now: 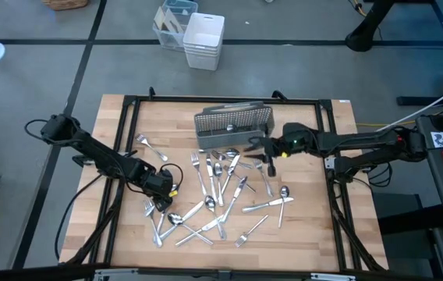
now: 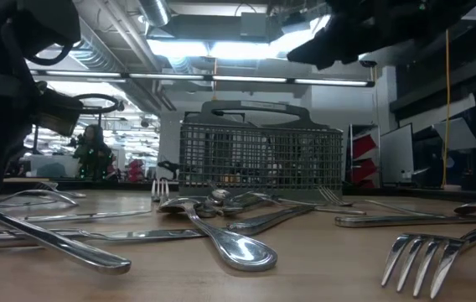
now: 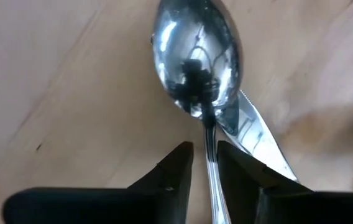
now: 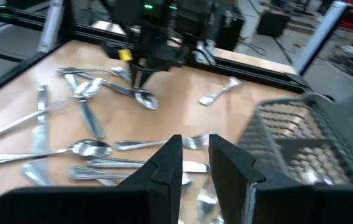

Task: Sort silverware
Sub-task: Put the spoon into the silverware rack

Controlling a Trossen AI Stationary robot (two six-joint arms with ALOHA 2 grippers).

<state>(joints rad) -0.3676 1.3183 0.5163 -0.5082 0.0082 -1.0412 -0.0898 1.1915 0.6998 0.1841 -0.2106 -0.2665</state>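
Left wrist view, glossy oval spoon, slim handle

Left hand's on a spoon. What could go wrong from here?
1. The left hand straddles the spoon handle right above a knife; closing may pinch or drag both.
2. The grip sits near the bowl, so the spoon could tilt or slip on lifting.
3. The right hand hovers beside the caddy, possibly crowding the drop-off.
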